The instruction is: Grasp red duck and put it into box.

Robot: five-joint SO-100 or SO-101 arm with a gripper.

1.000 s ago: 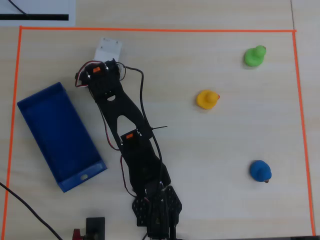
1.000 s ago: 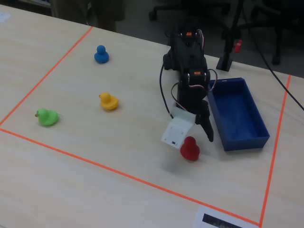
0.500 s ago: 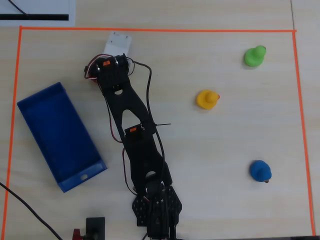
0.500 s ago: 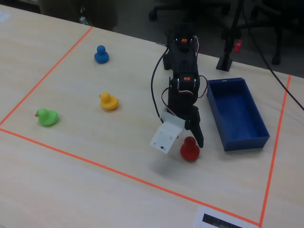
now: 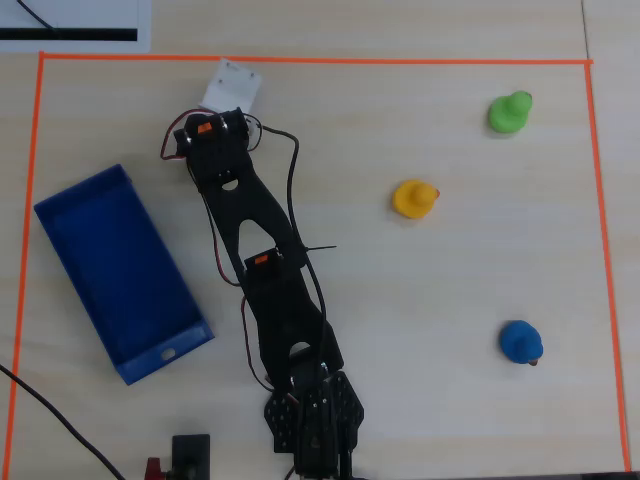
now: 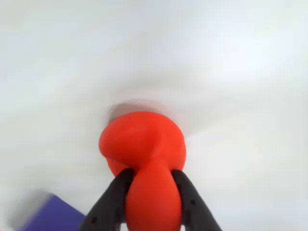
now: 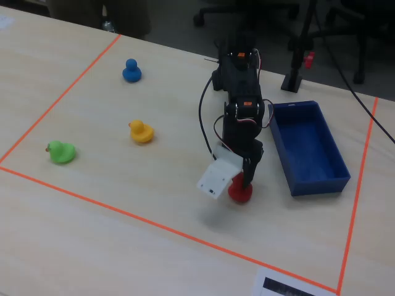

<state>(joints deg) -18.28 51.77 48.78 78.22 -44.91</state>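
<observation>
We have the red duck [image 6: 144, 163] pinched between the gripper [image 6: 150, 192] fingers, low over the table, possibly touching it; the fixed view can't settle that. Grasp step looks done. Next we need a lift, then a swing to the box [image 7: 321, 179] just beside.

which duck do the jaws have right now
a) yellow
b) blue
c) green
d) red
d: in the wrist view the two black jaws pinch the red duck, and the fixed view shows it at the gripper tip, while the yellow duck, blue duck and green duck sit apart on the table.
</observation>
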